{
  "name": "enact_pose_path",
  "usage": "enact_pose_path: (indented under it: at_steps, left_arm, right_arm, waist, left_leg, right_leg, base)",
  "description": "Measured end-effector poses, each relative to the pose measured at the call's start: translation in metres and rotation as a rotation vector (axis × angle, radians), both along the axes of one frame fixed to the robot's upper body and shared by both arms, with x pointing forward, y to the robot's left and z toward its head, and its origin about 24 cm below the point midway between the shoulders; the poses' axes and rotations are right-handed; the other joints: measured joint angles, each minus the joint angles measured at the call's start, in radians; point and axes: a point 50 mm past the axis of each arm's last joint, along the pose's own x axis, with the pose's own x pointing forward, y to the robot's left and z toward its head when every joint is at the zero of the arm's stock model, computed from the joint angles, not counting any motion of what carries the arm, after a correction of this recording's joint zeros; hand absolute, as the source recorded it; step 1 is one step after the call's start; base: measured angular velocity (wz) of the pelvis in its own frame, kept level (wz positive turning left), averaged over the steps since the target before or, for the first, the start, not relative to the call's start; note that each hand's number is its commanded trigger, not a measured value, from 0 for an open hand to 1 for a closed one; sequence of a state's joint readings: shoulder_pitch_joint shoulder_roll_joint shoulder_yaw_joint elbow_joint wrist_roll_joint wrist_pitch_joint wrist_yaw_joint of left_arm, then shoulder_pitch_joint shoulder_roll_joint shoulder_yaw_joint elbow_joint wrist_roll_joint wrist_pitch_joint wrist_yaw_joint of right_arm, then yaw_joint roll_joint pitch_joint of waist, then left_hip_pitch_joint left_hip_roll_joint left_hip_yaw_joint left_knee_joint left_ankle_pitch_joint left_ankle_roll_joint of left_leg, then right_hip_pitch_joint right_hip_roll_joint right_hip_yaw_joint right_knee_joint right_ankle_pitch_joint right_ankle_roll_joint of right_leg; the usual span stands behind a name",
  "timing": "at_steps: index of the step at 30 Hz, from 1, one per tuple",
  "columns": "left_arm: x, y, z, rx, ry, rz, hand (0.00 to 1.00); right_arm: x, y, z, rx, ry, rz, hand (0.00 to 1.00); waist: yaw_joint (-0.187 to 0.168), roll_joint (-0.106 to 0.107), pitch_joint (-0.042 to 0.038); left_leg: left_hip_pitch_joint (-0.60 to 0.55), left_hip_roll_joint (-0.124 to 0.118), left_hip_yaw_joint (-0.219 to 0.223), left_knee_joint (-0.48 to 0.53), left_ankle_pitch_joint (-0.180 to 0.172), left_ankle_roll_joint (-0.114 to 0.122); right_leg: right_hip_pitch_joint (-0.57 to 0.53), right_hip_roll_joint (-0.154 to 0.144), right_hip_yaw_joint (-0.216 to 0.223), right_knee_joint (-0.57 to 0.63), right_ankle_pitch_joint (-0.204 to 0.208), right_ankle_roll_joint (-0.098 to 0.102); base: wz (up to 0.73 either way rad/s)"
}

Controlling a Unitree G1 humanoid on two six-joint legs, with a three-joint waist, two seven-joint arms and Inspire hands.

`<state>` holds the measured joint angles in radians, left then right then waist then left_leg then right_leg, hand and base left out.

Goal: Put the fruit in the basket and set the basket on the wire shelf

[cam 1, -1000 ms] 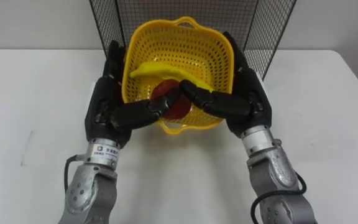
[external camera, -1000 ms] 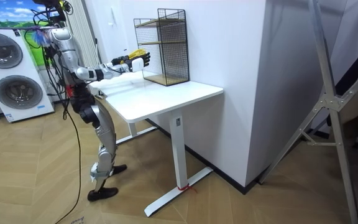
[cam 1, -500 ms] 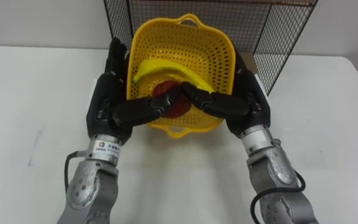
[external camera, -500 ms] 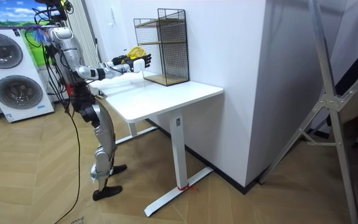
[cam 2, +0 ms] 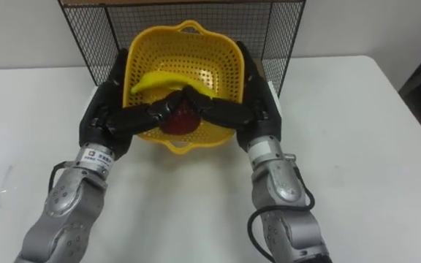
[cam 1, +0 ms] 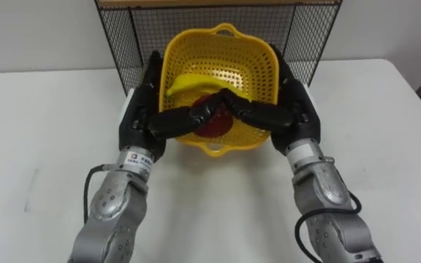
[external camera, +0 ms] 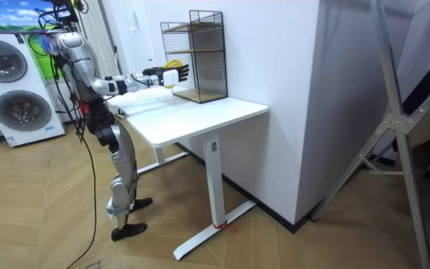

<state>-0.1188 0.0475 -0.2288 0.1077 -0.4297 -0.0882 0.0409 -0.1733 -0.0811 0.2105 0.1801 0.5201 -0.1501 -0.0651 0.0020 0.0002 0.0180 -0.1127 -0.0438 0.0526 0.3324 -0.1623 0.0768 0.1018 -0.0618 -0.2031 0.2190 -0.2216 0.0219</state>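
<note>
1. The yellow basket (cam 1: 258,69) was held between both hands above the white table (cam 1: 42,146). Its far end was at the open front of the wire shelf (cam 1: 126,36) at 12 o'clock. I couldn't tell whether it rested on anything.
2. The left hand (cam 1: 143,120) was clamped on the basket's 9 o'clock wall, fingers flat outside and thumb hooked over the rim.
3. The right hand (cam 1: 298,117) was clamped on the 3 o'clock wall the same way. The thumbs met over the middle of the basket.
4. A banana (cam 1: 188,82) lay inside the basket, with a red fruit (cam 1: 214,127) at its 6 o'clock, partly behind the thumbs.
5. In the room view the robot stood at the table's end, arms stretched toward the shelf.
</note>
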Motion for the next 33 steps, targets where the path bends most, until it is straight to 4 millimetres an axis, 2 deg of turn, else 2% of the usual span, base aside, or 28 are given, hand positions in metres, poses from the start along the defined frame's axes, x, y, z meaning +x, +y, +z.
enact_pose_path:
  at_steps: [5, 10, 17, 20, 25, 30, 33]
  left_arm:
    - [0.011, -0.001, 0.000, 0.031, 0.032, 0.005, 0.00]
    - [0.020, -0.001, -0.002, 0.036, 0.082, 0.031, 0.00]
    - [0.050, -0.003, 0.016, 0.060, 0.099, 0.075, 0.00]
    - [0.057, -0.004, 0.019, 0.068, 0.121, 0.086, 0.00]
    - [0.069, -0.001, 0.025, 0.062, 0.160, 0.146, 0.00]
    - [0.071, -0.003, 0.028, 0.057, 0.172, 0.177, 0.00]
    - [0.073, -0.004, 0.031, 0.051, 0.193, 0.194, 0.00]
  right_arm:
    - [0.009, 0.002, -0.005, -0.025, 0.056, -0.016, 0.00]
    - [0.017, 0.004, -0.001, -0.029, 0.094, -0.040, 0.00]
    - [0.048, 0.011, 0.028, -0.037, 0.067, -0.054, 0.00]
    - [0.058, 0.011, 0.028, -0.047, 0.109, -0.063, 0.00]
    - [0.065, 0.012, 0.022, 0.070, 0.198, -0.066, 0.00]
    - [0.071, 0.013, 0.021, 0.104, 0.247, -0.060, 0.00]
    - [0.078, 0.013, 0.027, 0.107, 0.260, -0.063, 0.00]
  waist:
    - [-0.001, 0.002, 0.0012]
    - [0.004, 0.002, 0.0017]
    - [0.003, 0.000, 0.0029]
    - [0.005, -0.001, 0.0034]
    - [0.006, 0.000, 0.0035]
    - [0.006, 0.000, 0.0035]
    - [0.006, 0.000, 0.0034]
  left_leg:
    - [0.010, -0.002, 0.004, -0.018, 0.008, -0.002]
    - [0.009, -0.002, 0.014, -0.027, 0.015, -0.002]
    - [0.004, -0.004, 0.019, -0.030, 0.017, -0.001]
    - [0.010, -0.005, 0.019, -0.029, 0.017, -0.001]
    - [0.011, -0.005, 0.016, -0.030, 0.017, -0.001]
    - [0.014, -0.006, 0.016, -0.032, 0.017, -0.001]
    - [0.008, -0.005, 0.016, -0.031, 0.017, -0.001]
  right_leg:
    - [-0.002, -0.002, 0.008, 0.001, 0.000, 0.000]
    - [-0.012, -0.005, 0.010, 0.001, 0.000, -0.001]
    - [-0.011, -0.008, 0.007, -0.001, 0.001, -0.001]
    - [-0.002, -0.008, 0.007, -0.007, 0.001, -0.001]
    - [0.001, -0.008, 0.006, -0.012, 0.001, -0.001]
    - [0.004, -0.008, 0.007, -0.014, 0.001, -0.001]
    - [-0.001, -0.007, 0.005, -0.013, 0.001, -0.001]
  base:
    - [-0.02]
    - [-0.03]
    - [0.00]
    - [0.00]
    - [0.00]
    - [0.00]
    - [0.00]
